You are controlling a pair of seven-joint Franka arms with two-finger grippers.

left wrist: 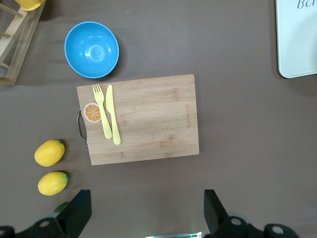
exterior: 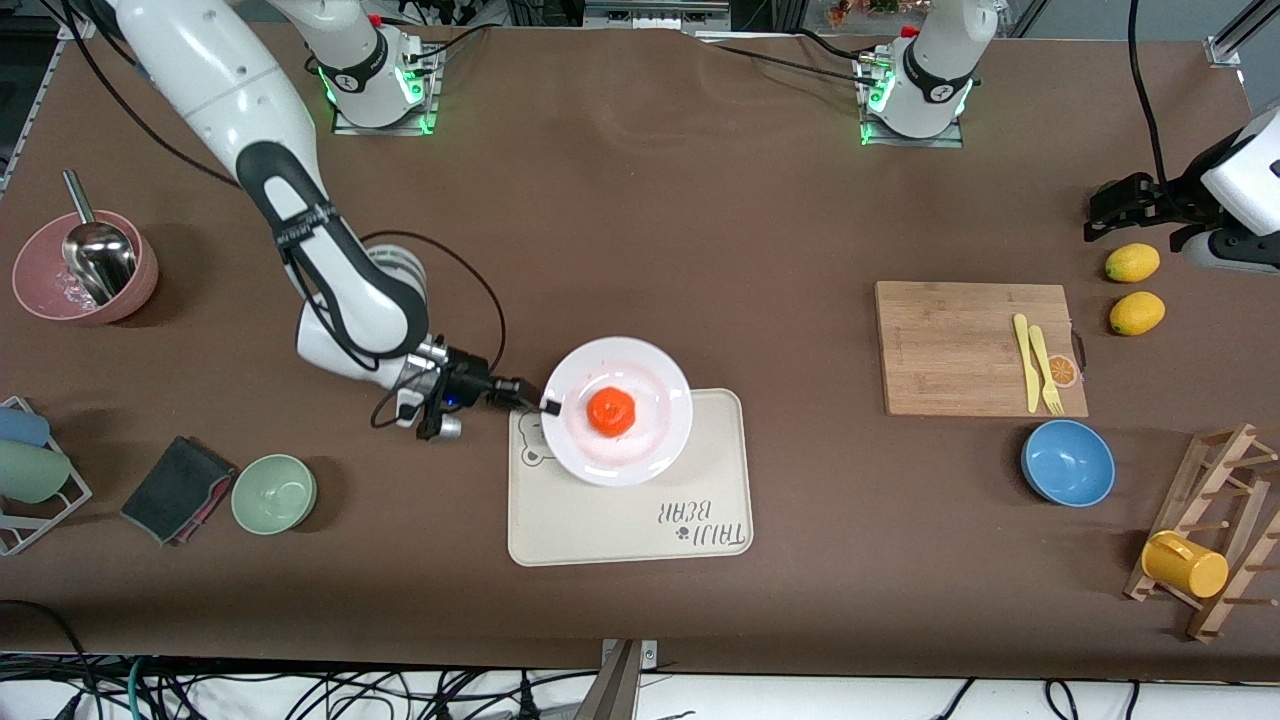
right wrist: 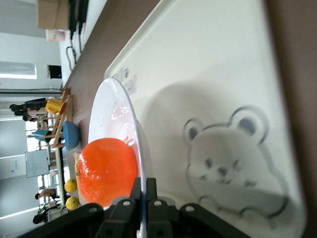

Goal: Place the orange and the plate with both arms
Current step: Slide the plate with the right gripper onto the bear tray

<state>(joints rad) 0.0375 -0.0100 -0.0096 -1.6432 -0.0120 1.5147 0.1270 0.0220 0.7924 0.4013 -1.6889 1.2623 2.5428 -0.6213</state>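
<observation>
The white plate (exterior: 655, 440) is held a little above the cream bear-printed tray (exterior: 600, 525), casting a shadow on it. The orange (exterior: 611, 411) sits in the plate's middle. My right gripper (exterior: 545, 405) is shut on the plate's rim at the right arm's end; in the right wrist view its fingers (right wrist: 136, 189) pinch the thin rim (right wrist: 130, 106) with the orange (right wrist: 105, 171) beside them. My left gripper (exterior: 1108, 212) is open and empty, up in the air over bare table behind the lemons and the board; its fingers (left wrist: 79, 210) frame brown table.
A wooden cutting board (exterior: 960, 350) carries a yellow knife and fork (exterior: 1040, 365). Two lemons (exterior: 1133, 262) lie beside it, a blue bowl (exterior: 1067, 462) nearer the camera, and a wooden rack with a yellow mug (exterior: 1185, 565). At the right arm's end are a pink bowl (exterior: 85, 270), green bowl (exterior: 274, 493) and dark cloth (exterior: 175, 488).
</observation>
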